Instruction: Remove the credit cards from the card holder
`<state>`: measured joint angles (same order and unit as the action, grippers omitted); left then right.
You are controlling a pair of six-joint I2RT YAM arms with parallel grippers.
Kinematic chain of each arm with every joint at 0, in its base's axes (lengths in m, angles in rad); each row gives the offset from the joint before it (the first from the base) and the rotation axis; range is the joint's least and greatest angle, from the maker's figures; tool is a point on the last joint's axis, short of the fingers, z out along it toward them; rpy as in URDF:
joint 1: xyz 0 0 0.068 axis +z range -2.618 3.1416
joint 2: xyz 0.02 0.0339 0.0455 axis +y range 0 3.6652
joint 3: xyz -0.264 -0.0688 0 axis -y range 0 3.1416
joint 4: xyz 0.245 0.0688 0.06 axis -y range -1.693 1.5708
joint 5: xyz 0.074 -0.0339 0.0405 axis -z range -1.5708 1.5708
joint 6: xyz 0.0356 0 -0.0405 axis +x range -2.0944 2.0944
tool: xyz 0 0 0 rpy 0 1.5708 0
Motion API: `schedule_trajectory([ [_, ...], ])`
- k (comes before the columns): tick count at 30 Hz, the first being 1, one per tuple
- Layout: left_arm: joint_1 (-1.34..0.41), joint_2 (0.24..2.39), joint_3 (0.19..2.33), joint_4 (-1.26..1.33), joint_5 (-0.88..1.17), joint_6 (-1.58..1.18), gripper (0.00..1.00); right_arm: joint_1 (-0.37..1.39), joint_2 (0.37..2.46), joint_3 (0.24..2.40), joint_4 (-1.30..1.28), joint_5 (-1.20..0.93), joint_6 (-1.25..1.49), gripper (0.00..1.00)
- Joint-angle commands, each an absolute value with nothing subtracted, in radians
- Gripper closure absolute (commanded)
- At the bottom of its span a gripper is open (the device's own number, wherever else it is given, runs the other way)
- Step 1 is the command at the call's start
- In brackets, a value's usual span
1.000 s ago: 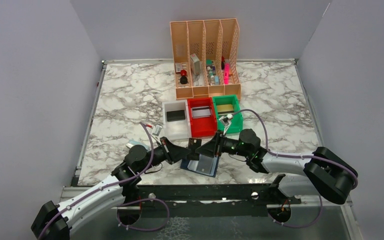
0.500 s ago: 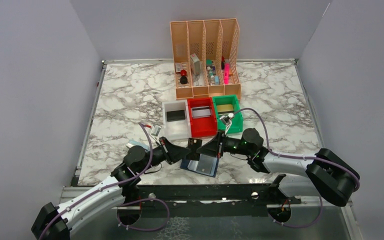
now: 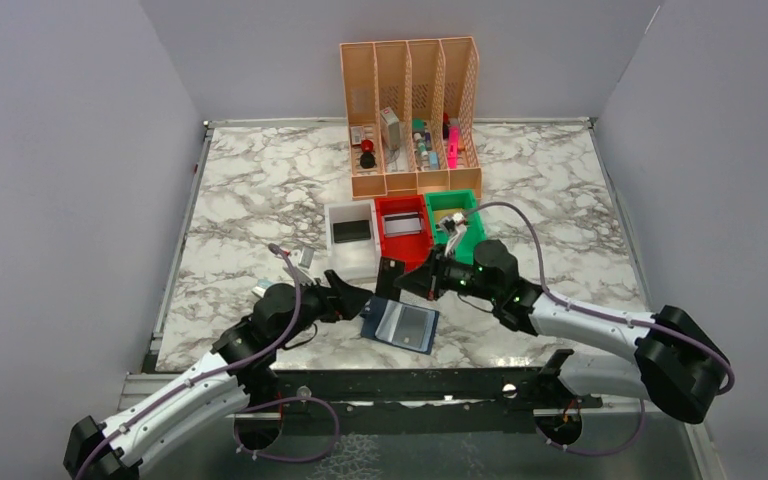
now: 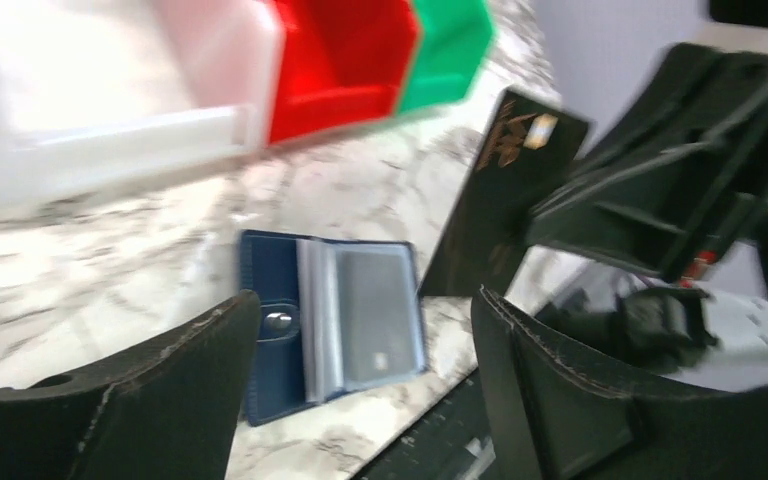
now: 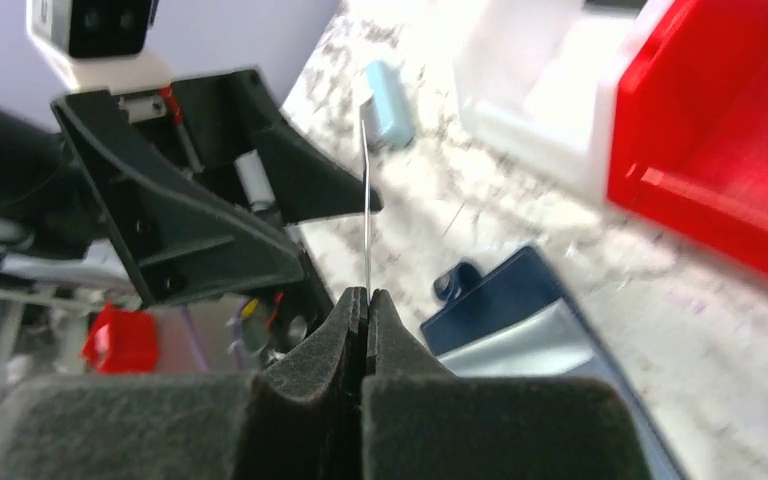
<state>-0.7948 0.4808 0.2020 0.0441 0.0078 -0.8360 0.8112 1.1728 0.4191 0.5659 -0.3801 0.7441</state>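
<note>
Pinched black credit card upright and edge-on in right gripper, pads closed tight on its lower edge. Held it up off card holder, just past its far edge. Holder open and flat on marble table near front edge, see-through pockets facing up. Found left gripper spread wide, gripping nothing, just beside holder's snap side. Judged step as carry-and-drop, probably into white bin, given another black card lying there and a silver card in red bin. Needed a firm pinch, card raised above bin walls, tipped toward flat over bin, released low to avoid bounce-out. Could not tell whether pockets held more cards.
</note>
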Motion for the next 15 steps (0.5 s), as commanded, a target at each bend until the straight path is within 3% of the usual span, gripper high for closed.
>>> schedule_trajectory([
  [1,-0.793,0.445,0.27,-0.25,-0.276,-0.833,0.17,0.81,1.233,0.6,0.319,-0.202,0.566,0.99],
  [15,-0.792,0.421,0.323,-0.493,-0.534,-0.943,0.01,0.901,1.664,1.198,-0.017,0.182,0.161,0.99],
])
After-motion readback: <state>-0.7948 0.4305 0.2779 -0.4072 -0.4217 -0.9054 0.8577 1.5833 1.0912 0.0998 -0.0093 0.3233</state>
